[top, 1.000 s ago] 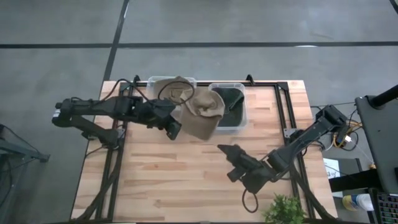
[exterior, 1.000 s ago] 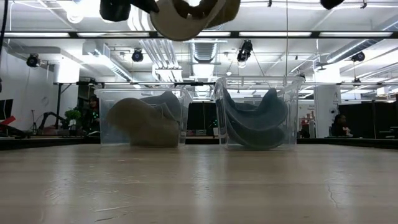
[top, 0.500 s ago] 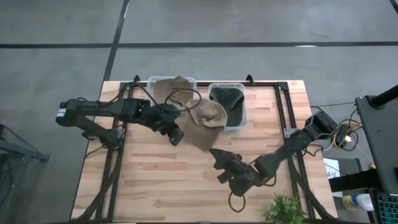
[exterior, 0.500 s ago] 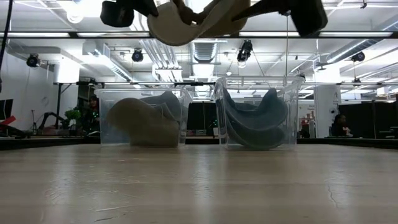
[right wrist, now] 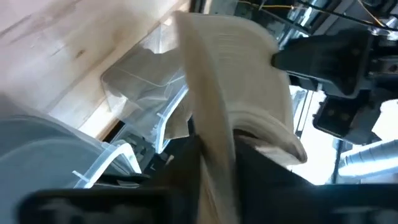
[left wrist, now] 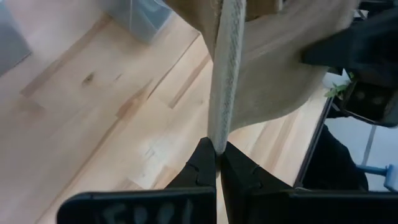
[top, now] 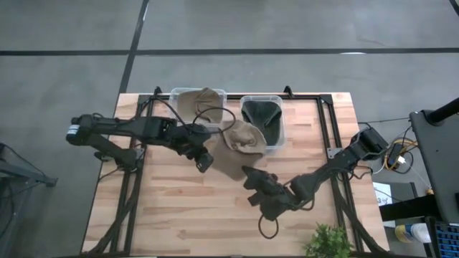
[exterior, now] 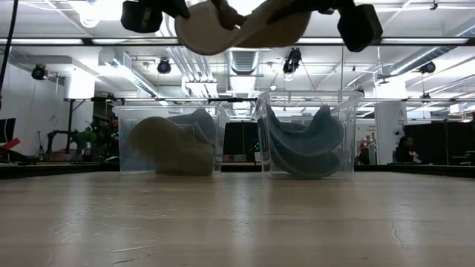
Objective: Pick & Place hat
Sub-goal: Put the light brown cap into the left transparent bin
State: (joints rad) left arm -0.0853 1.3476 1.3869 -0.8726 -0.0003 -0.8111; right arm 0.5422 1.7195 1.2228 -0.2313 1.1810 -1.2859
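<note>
My left gripper (top: 203, 159) pinches the brim of the tan bucket hat (top: 237, 143), which hangs in the air just in front of the two clear bins (top: 262, 122). My right gripper (top: 251, 175) clamps its opposite brim edge.

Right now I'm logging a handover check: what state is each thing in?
Tan hat: held in the air above the table, gripped at both sides.
Left gripper: shut on the hat's brim.
Right gripper: shut on the hat's brim.
Left bin: holds tan hats.
Right bin: holds dark hats.
</note>
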